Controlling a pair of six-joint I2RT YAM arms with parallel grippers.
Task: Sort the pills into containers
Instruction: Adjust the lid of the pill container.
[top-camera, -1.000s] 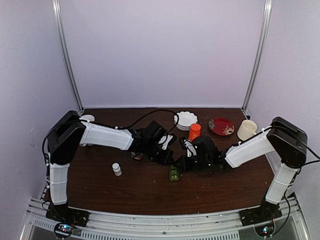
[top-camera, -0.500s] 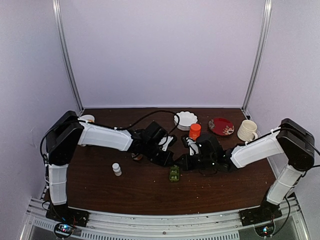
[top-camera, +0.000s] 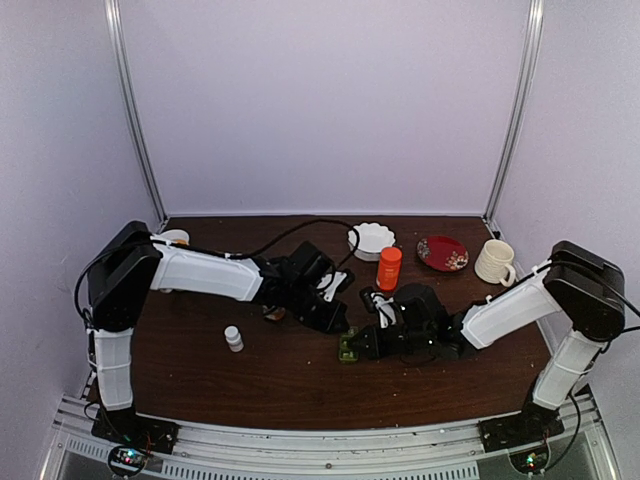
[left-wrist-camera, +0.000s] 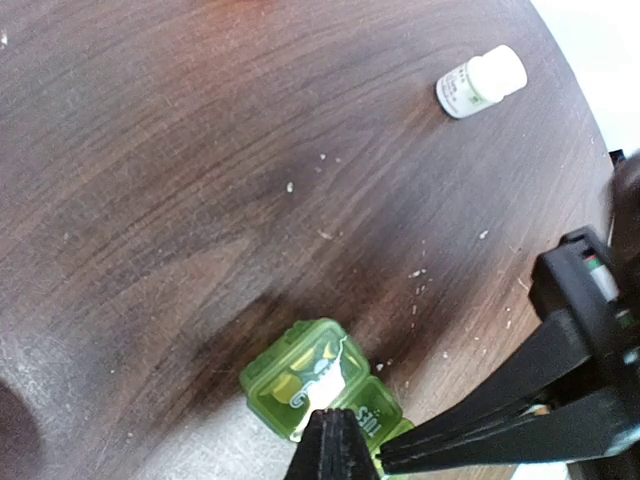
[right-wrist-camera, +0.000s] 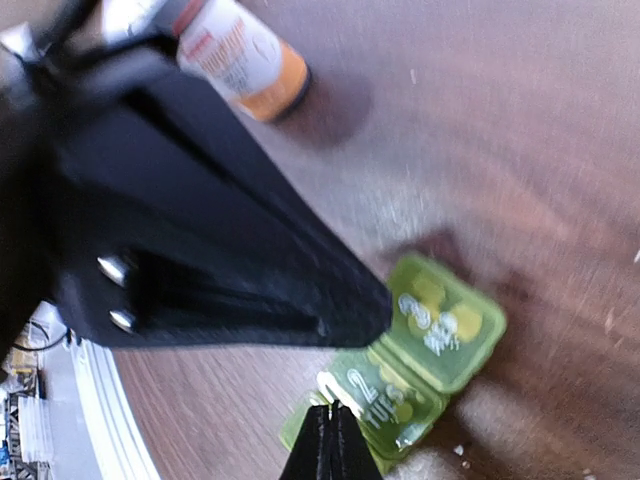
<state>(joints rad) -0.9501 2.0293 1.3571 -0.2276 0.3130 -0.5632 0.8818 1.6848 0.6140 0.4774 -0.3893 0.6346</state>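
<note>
though far from edges (top-camera: 300, 424), pill box (top-camera: 348, 347)

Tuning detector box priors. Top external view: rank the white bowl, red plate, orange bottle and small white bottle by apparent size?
1. white bowl and red plate: these look about alike, so no ranking between them.
2. orange bottle.
3. small white bottle: smallest, even though it sits nearer the camera.

One pill box (top-camera: 348, 346), two arms (top-camera: 205, 272) (top-camera: 500, 315)
</note>
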